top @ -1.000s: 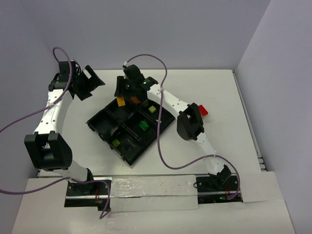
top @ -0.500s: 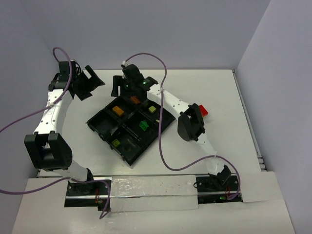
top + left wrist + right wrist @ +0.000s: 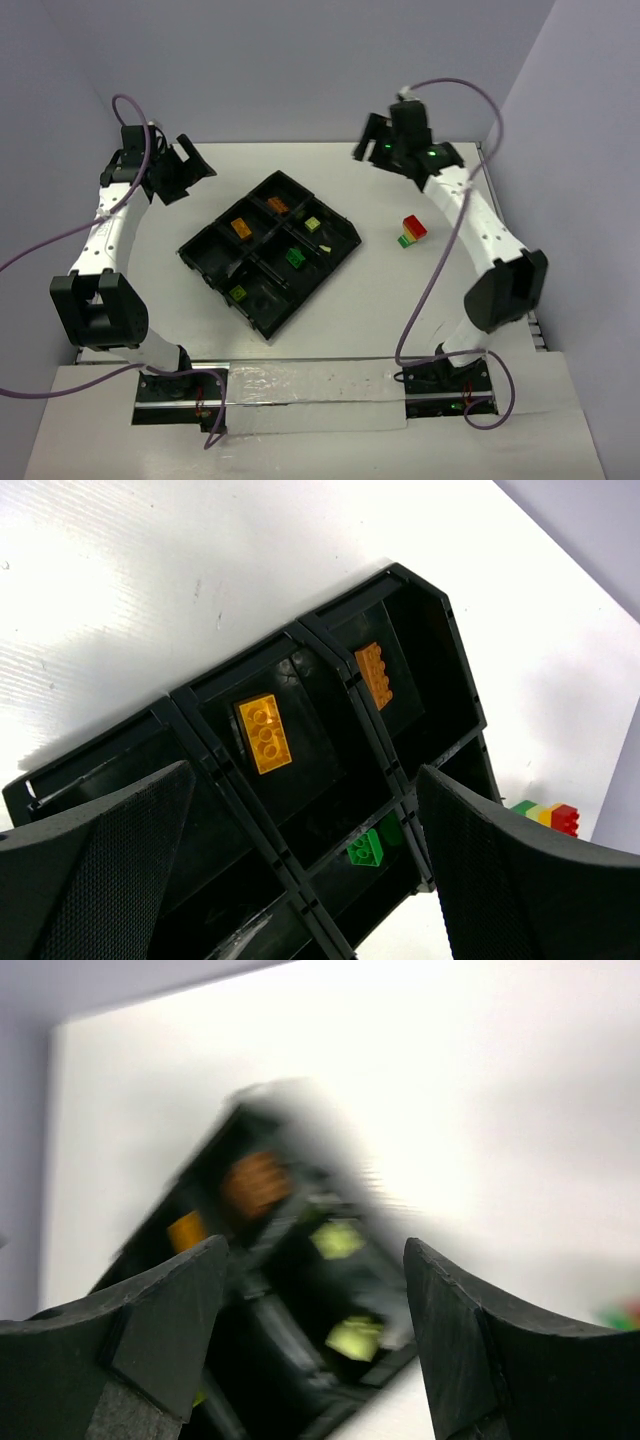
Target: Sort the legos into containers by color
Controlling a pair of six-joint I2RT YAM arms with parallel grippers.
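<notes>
Overhead view. I see the black tray [image 3: 184, 249] lying cornerwise at the middle of the surface [image 3: 380, 300]. Five of its compartments hold bricks: an orange brick [image 3: 278, 205] at the far corner, an amber brick [image 3: 241, 227] left of it, two pale yellow-green pieces [image 3: 313, 224] and a green brick [image 3: 296, 256] on the right side, and a yellow-green brick [image 3: 239, 293] nearest me. A red-yellow-green stack [image 3: 412, 230] stands on the surface right of the tray, apart from it. The left jaws, far left, are spread wide and empty. The right jaws, far right, are spread and empty, though that wrist view is blurred.
</notes>
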